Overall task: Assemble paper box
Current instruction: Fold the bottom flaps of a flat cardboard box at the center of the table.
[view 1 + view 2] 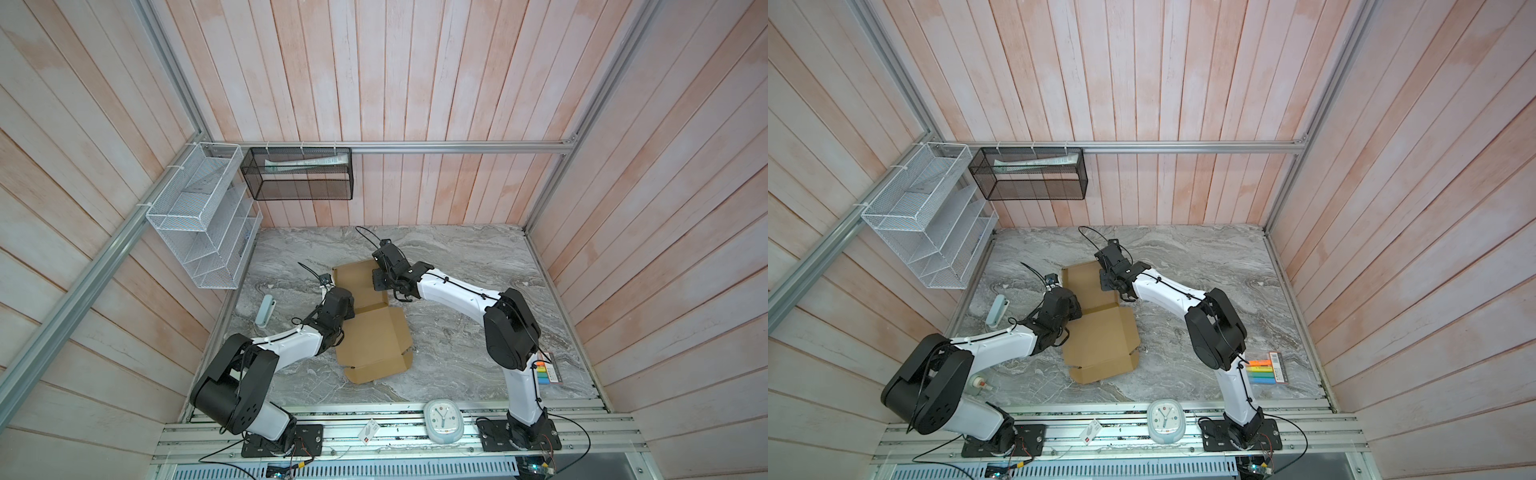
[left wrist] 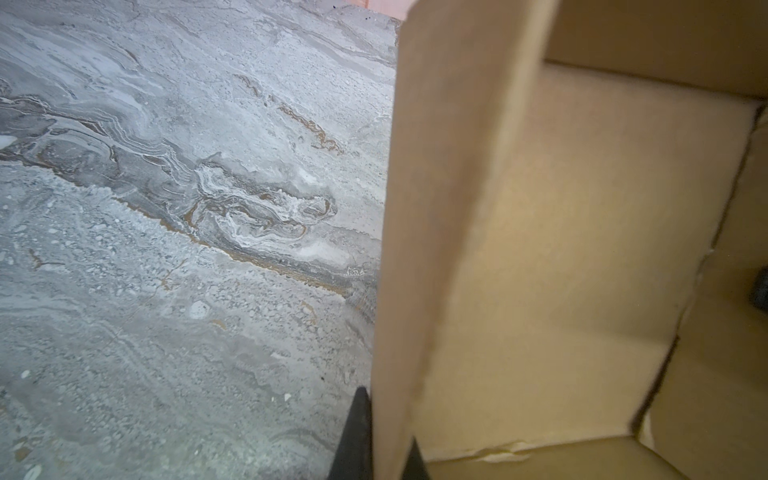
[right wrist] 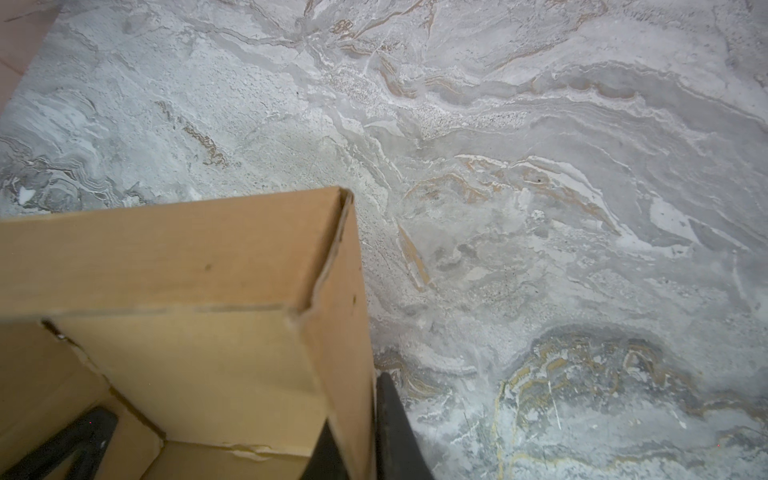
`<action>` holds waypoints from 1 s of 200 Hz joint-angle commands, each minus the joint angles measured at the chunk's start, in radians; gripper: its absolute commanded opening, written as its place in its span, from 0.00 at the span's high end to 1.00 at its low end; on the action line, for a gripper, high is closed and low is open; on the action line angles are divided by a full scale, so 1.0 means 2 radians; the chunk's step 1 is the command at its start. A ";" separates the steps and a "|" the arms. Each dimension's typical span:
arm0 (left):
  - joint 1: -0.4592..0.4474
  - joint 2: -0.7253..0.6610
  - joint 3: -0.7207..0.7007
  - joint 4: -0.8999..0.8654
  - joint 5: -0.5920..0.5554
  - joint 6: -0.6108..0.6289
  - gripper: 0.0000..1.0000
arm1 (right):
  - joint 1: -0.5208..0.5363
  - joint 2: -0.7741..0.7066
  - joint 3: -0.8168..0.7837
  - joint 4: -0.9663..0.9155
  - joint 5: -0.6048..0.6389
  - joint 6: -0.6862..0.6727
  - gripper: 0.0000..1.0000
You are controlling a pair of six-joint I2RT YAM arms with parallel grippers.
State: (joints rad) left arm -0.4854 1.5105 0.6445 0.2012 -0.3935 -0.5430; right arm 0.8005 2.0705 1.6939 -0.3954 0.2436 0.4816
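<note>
Since the paper box (image 1: 371, 324) is plain corrugated board, you should expect it to be light, stiff across its panels, weak along its creases, and apt to slide on the smooth marble table (image 1: 465, 266) if pushed from one side only. It lies mid-table, with the far half's walls raised and the near panel lying flat toward the robot. The left gripper (image 2: 386, 417) pinches the left side wall, one finger on each face of the board. The right gripper (image 3: 356, 401) pinches the right side wall likewise. Take hold on wall edges near the corners and avoid the ragged crease ends. A pale blue stapler (image 1: 266, 309) lies beside the left arm, apart from the box. The marker pack (image 1: 1264, 368) and the clock (image 1: 443, 419) sit well clear. I judge that nothing loose obstructs the near panel.
</note>
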 commanded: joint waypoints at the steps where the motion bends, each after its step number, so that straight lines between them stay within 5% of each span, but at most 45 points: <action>1: 0.005 -0.009 0.002 -0.037 -0.016 -0.006 1.00 | -0.011 0.011 0.021 -0.020 0.055 0.012 0.91; 31: 0.005 0.000 0.024 -0.069 -0.009 -0.011 1.00 | -0.012 0.015 0.023 -0.026 0.051 0.014 0.94; 99: 0.006 0.008 0.048 -0.115 0.000 -0.032 1.00 | -0.012 0.011 -0.006 -0.041 0.012 0.020 0.76; 200: 0.008 0.020 0.062 -0.118 0.003 -0.037 1.00 | 0.002 -0.001 -0.067 -0.030 -0.027 0.039 0.71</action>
State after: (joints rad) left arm -0.4843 1.5372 0.7315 -0.0467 -0.3626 -0.5846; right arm 0.8028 2.0815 1.5955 -0.4160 0.1917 0.5316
